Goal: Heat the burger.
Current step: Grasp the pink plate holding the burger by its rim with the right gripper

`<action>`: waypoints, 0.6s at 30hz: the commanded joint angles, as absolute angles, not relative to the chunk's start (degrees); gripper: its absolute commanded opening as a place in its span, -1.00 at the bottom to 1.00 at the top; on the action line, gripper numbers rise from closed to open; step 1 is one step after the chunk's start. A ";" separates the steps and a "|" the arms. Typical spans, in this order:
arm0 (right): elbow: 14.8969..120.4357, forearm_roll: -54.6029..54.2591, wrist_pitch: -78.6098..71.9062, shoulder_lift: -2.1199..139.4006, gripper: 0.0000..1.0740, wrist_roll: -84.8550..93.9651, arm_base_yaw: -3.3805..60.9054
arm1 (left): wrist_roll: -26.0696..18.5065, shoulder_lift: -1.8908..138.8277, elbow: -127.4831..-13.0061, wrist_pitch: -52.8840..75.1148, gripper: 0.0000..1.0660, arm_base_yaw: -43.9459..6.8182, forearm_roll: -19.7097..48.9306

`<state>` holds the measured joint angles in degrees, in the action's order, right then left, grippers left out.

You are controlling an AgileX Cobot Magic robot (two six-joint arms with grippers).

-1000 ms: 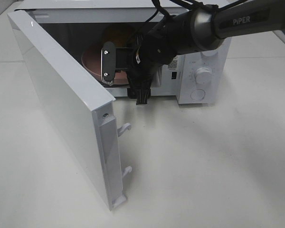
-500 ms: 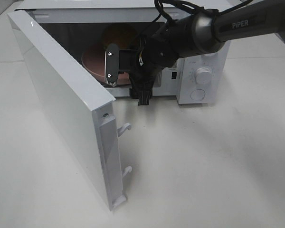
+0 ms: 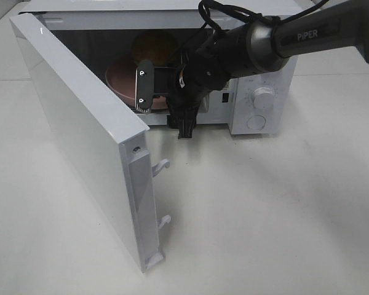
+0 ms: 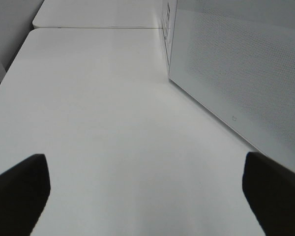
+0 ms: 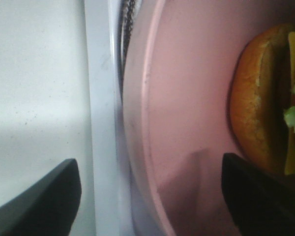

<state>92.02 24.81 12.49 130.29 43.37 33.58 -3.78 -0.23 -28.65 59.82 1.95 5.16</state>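
Note:
The burger (image 3: 154,44) stands on a pink plate (image 3: 120,77) inside the open microwave (image 3: 258,117); only its golden bun top shows in the exterior high view. The right wrist view shows the burger (image 5: 260,98) with its lettuce and cheese on the plate (image 5: 187,123). My right gripper (image 3: 163,104) hangs at the oven mouth, open. Its jaws straddle the plate's front rim without visibly pressing it, and the same gripper (image 5: 150,201) shows dark fingertips on either side of the rim. My left gripper (image 4: 147,196) is open over bare table, beside the door's outer face.
The microwave door (image 3: 86,123) swings far out to the left, with latch hooks (image 3: 162,166) on its free edge. The door (image 4: 236,64) fills one side of the left wrist view. Knobs (image 3: 264,98) sit on the oven's right panel.
My right gripper has shifted slightly to the right at the oven mouth, and its jaws have narrowed a little. The burger and plate have not moved.

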 commanded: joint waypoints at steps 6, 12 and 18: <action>92.53 24.87 13.06 130.29 -0.01 43.09 33.58 | -3.61 -1.55 -28.42 59.42 0.88 2.01 5.61; 92.53 24.87 13.87 130.06 -0.51 43.26 34.21 | -3.61 -1.55 -28.42 59.42 0.88 2.01 5.61; 92.53 24.81 14.38 129.66 -0.94 43.26 34.78 | -3.61 -1.55 -28.42 59.42 0.88 2.01 5.61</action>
